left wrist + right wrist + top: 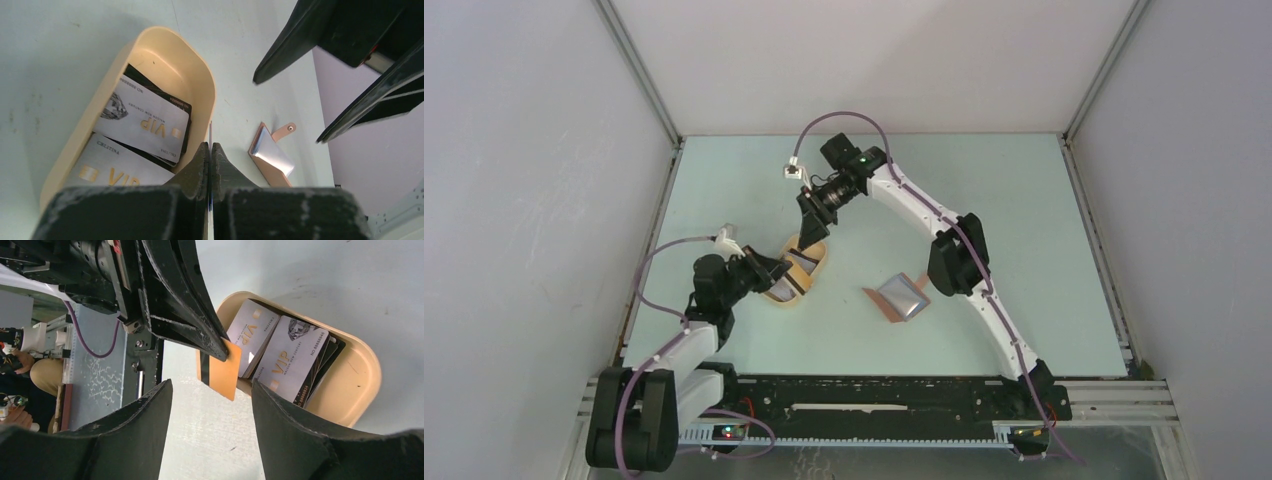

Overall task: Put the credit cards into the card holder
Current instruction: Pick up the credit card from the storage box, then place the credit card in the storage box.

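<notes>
An orange credit card [222, 372] with a dark stripe is pinched in my left gripper [210, 147], which is shut on it. The left wrist view shows this card edge-on [210, 132]. It hangs by the near rim of a tan oval tray [210, 90] that holds more credit cards [145, 120], white VIP ones over black. My right gripper [211, 390] is open just above the orange card, its fingers [300, 45] either side without touching it. The card holder [902, 298] lies open on the table to the right, apart from both grippers.
The tray [786, 300] sits left of centre on the pale green table. Grey walls close in the left, right and back. The black rail with the arm bases runs along the near edge. The right arm's elbow [956, 262] hangs beside the card holder.
</notes>
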Motion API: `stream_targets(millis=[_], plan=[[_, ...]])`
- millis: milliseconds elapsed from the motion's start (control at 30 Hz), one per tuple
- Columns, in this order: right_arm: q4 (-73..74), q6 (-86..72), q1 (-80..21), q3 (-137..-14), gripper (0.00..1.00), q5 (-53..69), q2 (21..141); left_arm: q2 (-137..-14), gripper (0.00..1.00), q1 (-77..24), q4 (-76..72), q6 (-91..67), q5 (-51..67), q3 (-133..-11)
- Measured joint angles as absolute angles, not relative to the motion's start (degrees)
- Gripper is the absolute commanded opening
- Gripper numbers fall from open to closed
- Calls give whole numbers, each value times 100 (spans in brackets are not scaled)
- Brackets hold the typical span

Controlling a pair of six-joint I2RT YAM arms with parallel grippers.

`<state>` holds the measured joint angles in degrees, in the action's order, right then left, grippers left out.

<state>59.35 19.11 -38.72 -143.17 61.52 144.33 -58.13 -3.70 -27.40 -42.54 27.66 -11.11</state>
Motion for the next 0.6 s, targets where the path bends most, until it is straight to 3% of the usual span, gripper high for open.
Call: stream_targets(millis=[600], plan=[[5690, 1562, -4125, -14298, 64, 5784, 14741, -6173, 0, 246, -3815, -4709, 2998, -1111]])
